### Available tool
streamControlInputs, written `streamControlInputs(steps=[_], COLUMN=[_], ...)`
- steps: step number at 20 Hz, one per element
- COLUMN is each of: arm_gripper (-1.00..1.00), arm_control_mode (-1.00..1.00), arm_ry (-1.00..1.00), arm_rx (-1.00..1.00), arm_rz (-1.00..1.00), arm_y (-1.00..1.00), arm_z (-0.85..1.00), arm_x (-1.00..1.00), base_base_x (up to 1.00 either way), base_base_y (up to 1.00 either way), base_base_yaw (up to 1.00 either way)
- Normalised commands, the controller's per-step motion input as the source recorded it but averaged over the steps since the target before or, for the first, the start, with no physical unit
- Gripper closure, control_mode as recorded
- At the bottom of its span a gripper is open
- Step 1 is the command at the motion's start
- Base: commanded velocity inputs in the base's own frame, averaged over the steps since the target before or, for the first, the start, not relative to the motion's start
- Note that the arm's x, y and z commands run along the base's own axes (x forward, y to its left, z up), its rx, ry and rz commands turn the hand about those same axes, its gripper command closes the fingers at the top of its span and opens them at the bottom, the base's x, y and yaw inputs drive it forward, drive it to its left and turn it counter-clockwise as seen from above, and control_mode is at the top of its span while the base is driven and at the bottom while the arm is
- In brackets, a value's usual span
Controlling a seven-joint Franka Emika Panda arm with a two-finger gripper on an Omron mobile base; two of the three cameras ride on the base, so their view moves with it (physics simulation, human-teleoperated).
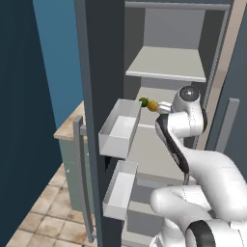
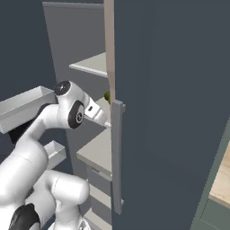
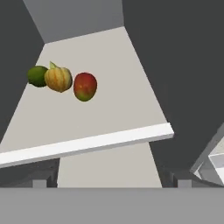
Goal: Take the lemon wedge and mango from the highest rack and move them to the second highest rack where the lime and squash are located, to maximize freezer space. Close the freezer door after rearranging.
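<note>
Three fruits sat together on the second highest rack (image 3: 109, 109), toward its far left corner: the lime (image 3: 37, 75), the squash (image 3: 58, 79), and the mango (image 3: 85, 86) just beside it. The highest rack (image 1: 166, 65) carried nothing visible, so the moving part looked finished. The freezer door (image 1: 96, 96) stood swung open, its white bins jutting out, so closing it seemed to be what remained. The gripper (image 2: 104, 117) was held at the rack's front edge with its jaws spread wide and nothing between them. The racks were flat, matte pale grey slabs; the squash was ribbed and yellow-orange, the mango smooth, red with a green-yellow patch, the lime a plain dark green ball.
</note>
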Motion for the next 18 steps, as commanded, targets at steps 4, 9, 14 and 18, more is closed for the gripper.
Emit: streamControlInputs(steps=[4, 9, 14, 18], arm_gripper=[-1.0, -1.0, -1.0, -1.0], arm_control_mode=[-1.0, -1.0, -1.0, -1.0], arm_ry=[0.0, 0.0, 0.05, 0.18], arm_rx=[0.0, 0.0, 0.02, 0.01], arm_rz=[0.0, 0.0, 0.0, 0.0], arm_y=[0.0, 0.0, 0.0, 0.02], arm_z=[0.42, 0.4, 0.36, 0.25], arm_x=[-1.0, -1.0, -1.0, -0.95], base_base_x=[0.0, 0.0, 0.0, 0.0], base_base_y=[0.0, 0.0, 0.0, 0.0], base_base_yaw=[0.0, 0.0, 0.0, 0.0])
